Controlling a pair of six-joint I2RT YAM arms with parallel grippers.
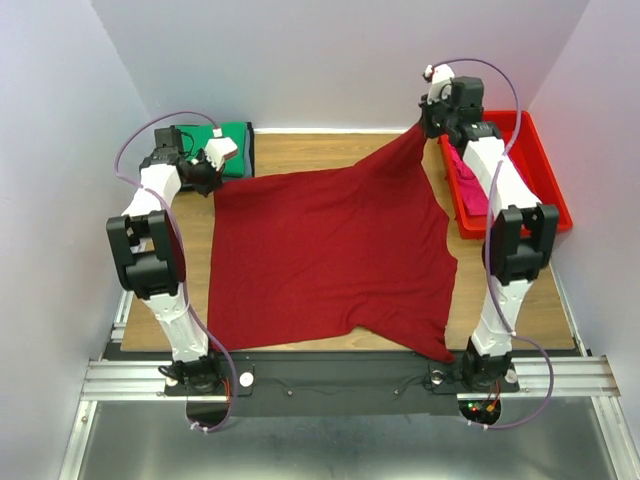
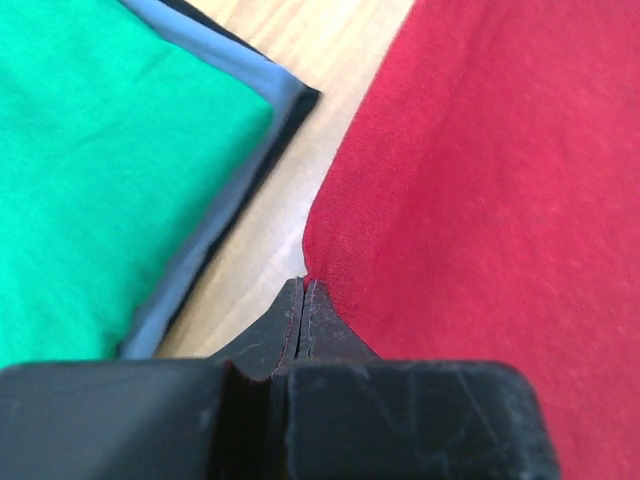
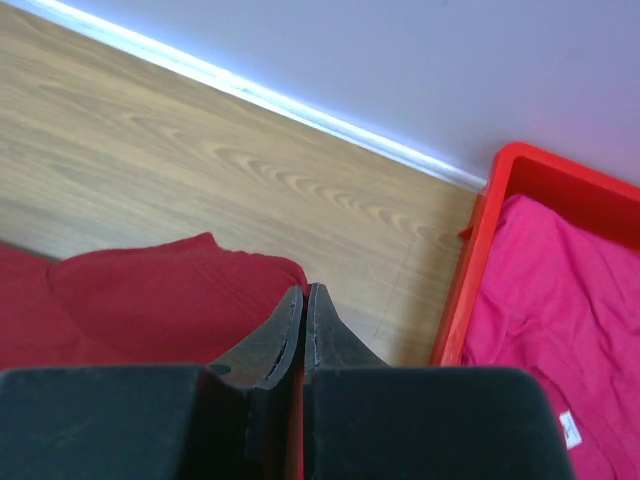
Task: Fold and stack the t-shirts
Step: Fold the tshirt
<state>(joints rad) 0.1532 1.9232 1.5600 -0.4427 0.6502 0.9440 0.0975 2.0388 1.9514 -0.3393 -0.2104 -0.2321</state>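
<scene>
Starting at the near edge of the table (image 1: 300, 150): the maroon tee (image 1: 330, 255) lies opened out over most of the wood. Its near hem runs close to the arm bases. One near-right corner hangs over the edge beside the right arm's base. The middle of the cloth shows few wrinkles.

Farther up, both far corners are held. The left pincer (image 2: 303, 285) is clenched on the far-left edge, low over the table, with a sliver of red cloth visible between its closed fingers. The right pincer (image 3: 303, 290) is clenched on the far-right corner and raised above the wood, so the cloth rises to a peak there.

Beyond the left pincer, a folded green tee (image 2: 100, 150) sits on a grey tee (image 2: 215, 240), just beside the maroon edge and not touching it. At far right, the pink tee (image 3: 570, 320) lies loose in the red tray (image 3: 470, 270).

Assessment: the step in hand appears to be spreading the maroon tee flat ahead of its first fold.

Recommendations:
- Hold both grips firm and the span between them taut.
- Lower the right corner level with the left.
- Draw the garment away from the near edge so the hanging corner comes onto the table.
- Steer clear of the green stack and the tray rim.
- Release only once the far hem lies straight.
</scene>
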